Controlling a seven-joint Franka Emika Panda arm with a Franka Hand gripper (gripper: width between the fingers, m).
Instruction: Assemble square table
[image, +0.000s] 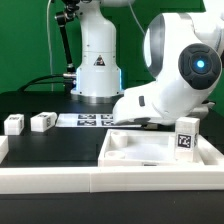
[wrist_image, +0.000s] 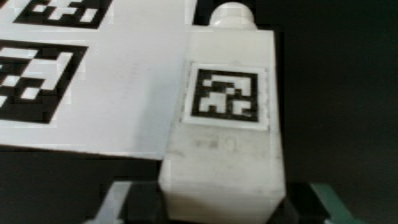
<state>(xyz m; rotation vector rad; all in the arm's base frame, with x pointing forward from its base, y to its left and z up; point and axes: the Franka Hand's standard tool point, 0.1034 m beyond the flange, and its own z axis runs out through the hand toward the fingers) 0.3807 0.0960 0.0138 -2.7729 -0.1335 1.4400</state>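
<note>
The held leg (wrist_image: 222, 110), a blocky white plastic bar with a narrowed, rounded end and a black-and-white tag on its flat face, sits between the dark fingers (wrist_image: 128, 205) of the tool (wrist_image: 222, 208). The tool is closed partway, with a finger against each long side of the leg; in the exterior view the arm hides this grip. The leg shows against the edge of a flat white tagged sheet, seemingly the marker board (image: 90, 120), mid-worktop. The tabletop (image: 140, 152), a matte white square slab with a raised rim, lies just behind the long white border wall (image: 100, 182) at the worktop's near edge. An upright leg (image: 186, 136) stands at the slab's near side, toward the exterior view's right. A loose leg (image: 14, 124) and a second loose leg (image: 42, 121) sit side by side near the edge at the exterior view's left. The worktop (image: 60, 150) is matte black, and a green backdrop (image: 30, 40) hangs behind it
</note>
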